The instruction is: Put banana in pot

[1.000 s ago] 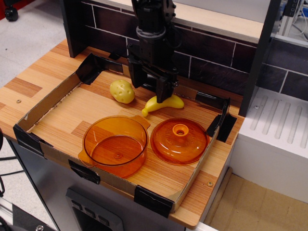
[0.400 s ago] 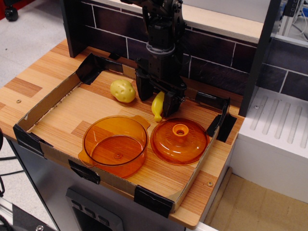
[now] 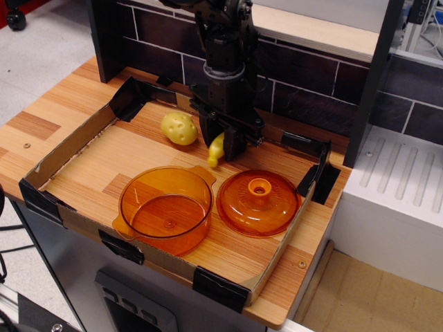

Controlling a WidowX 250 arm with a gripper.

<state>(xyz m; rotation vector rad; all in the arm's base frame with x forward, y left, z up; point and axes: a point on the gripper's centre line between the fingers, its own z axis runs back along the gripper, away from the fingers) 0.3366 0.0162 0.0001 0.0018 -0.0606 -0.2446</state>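
Note:
The bright-yellow banana (image 3: 217,150) lies between the fingers of my black gripper (image 3: 222,144), on the wooden tray floor, its near tip showing just above the far rim of the pot. The gripper is shut on it. The transparent orange pot (image 3: 165,208) stands open and empty at the front left of the tray, in front of and to the left of the gripper. The far part of the banana is hidden by the fingers.
The orange domed lid with a knob (image 3: 258,201) lies right of the pot. A lumpy pale-yellow potato toy (image 3: 179,128) sits left of the gripper. A cardboard-walled tray (image 3: 69,144) with black taped corners bounds the area; a dark brick wall (image 3: 304,90) stands behind.
The gripper closed on the banana, which lay sideways a second ago, turned it to point toward the camera and shifted slightly left toward the pot.

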